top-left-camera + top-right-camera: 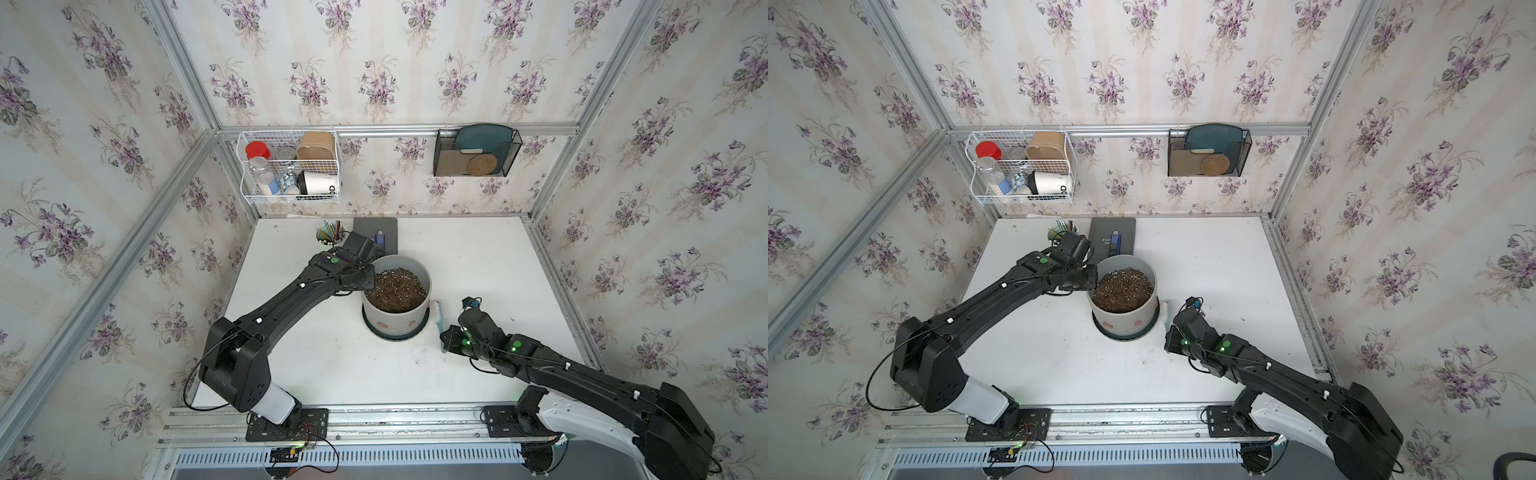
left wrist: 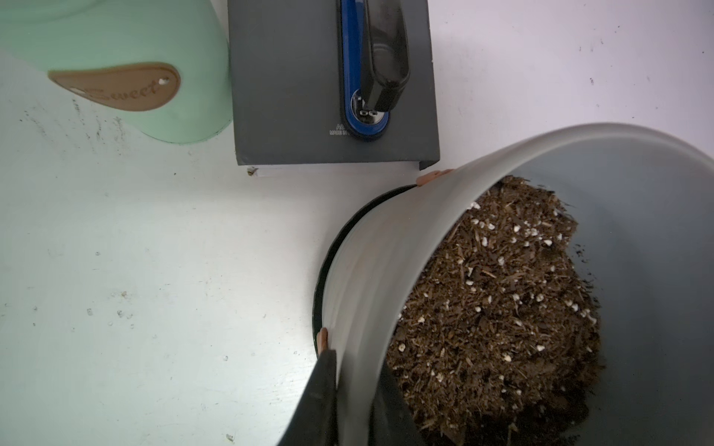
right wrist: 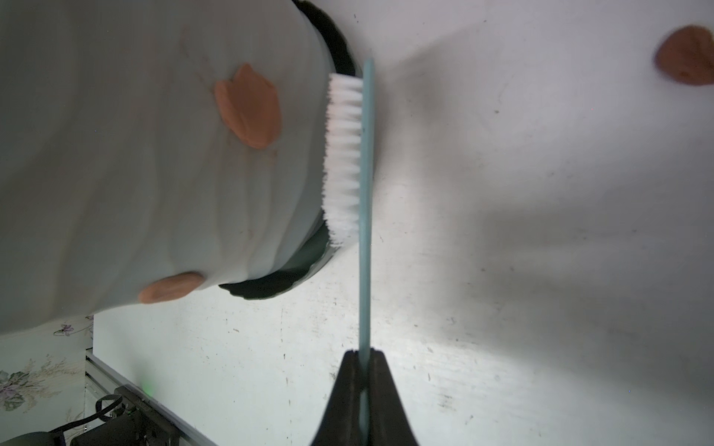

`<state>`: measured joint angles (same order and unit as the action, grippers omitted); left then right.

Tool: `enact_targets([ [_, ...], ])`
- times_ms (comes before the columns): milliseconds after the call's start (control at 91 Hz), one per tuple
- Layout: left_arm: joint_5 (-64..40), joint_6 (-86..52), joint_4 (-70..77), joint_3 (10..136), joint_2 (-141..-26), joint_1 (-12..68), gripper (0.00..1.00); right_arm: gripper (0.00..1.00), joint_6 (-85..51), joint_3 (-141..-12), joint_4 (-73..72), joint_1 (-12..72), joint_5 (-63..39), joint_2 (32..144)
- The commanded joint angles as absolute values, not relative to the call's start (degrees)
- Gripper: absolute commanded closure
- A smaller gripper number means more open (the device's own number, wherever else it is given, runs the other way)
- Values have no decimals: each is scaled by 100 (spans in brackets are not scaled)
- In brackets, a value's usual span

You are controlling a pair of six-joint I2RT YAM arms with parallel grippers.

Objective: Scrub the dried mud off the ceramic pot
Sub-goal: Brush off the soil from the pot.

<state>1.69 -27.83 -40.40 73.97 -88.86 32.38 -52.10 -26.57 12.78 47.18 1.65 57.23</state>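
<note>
In both top views the ceramic pot (image 1: 395, 318) stands mid-bench (image 1: 324, 365) on its saucer (image 1: 392, 336). Dried mud (image 1: 384, 326) dots its near wall, and the brush (image 1: 437, 316) is just beside it.

From the left wrist, our left fingers (image 2: 322, 401) pinch the pot's rim, one inside and one outside.

From the right wrist, our right fingers (image 3: 344, 390) are pressed onto the brush handle, with the bristles at the wall beside a blob.

We judge scrubbing is about to begin. Next we must drag the bristles across that blob while holding the pot steady.
</note>
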Motion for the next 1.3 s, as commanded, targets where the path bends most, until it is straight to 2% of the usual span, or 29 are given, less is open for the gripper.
enact_targets([
  [0,-240,-3079,-4155,7332,-8856,3252,83,100,-5120,-2703,972,4720,92,5800],
  [451,-240,-3201,-4175,7342,-8868,3463,100,100,-5225,-2778,498,4838,-43,5940],
  [802,-160,-3304,-4200,7252,-8823,3612,100,100,-5220,-3107,936,4843,349,5554],
  [1286,-68,-3382,-4258,7121,-8619,3612,100,100,-4854,-3477,3077,4763,1417,4918],
])
